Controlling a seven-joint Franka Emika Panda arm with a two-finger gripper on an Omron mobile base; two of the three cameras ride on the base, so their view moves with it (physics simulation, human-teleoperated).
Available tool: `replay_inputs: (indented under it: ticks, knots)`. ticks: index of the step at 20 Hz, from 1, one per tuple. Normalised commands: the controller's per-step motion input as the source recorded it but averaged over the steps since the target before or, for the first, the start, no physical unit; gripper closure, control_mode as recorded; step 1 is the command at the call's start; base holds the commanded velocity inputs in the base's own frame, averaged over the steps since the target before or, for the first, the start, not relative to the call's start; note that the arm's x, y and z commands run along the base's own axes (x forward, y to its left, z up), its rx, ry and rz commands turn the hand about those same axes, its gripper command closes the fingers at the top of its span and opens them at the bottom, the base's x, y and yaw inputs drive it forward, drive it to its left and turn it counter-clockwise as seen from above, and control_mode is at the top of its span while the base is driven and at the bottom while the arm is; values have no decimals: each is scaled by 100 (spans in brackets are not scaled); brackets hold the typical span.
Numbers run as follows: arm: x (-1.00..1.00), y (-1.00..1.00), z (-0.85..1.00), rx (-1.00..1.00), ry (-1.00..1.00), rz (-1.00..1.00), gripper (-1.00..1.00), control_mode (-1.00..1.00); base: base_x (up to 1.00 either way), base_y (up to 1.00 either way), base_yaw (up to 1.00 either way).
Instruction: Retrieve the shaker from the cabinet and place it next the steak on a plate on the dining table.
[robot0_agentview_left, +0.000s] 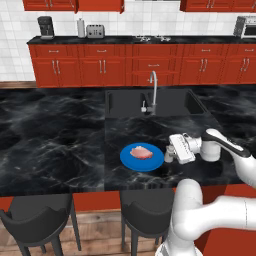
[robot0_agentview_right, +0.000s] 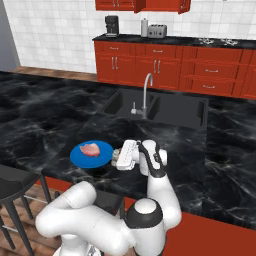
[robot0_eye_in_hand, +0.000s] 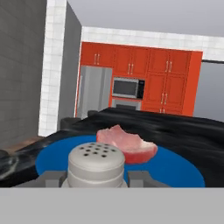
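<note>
The pincer (robot0_agentview_left: 169, 152) is closed on the shaker (robot0_eye_in_hand: 96, 164), one finger on each side of its round body. It holds the shaker low over the table (robot0_agentview_left: 55, 140), right at the edge of the blue plate (robot0_agentview_left: 127, 159). I cannot tell if the bottom of the shaker touches the table yet.

The steak (robot0_agentview_left: 141, 152) lies flat on the plate, near the shaker but not touching it. From the hand view, the shaker's top is in front and the steak sits just behind it on the plate.

The shaker is small and grey, with a lighter round cap that has little dark holes in it. I think it is light and easy to lift. It looks hard and stiff, so it will not squash when squeezed. Its sides look smooth, so it could slip if the hold is too loose. It is also narrow and upright, so it could tip over if it is let go at a slant. The best place to hold it is around the middle of the body, under the cap, which looks like where the pincer has it now.

There are no words, labels or brand names that I can read on the shaker, the plate or anything else.
</note>
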Motion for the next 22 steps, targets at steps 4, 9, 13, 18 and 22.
replay_inputs:
  ticks: [4,9,13,18,22]
  knots:
    - [21,-17,-20,0,0,0,100,-100,0,0,0]
    - [0,-15,-11,0,0,0,-100,-100,0,0,0]
    - [-1,-9,0,0,0,-1,-100,-100,0,0,0]
    - [-4,-4,0,0,0,-3,-100,-100,0,0,0]
    - [-14,-37,0,2,0,-1,-100,-100,0,0,0]
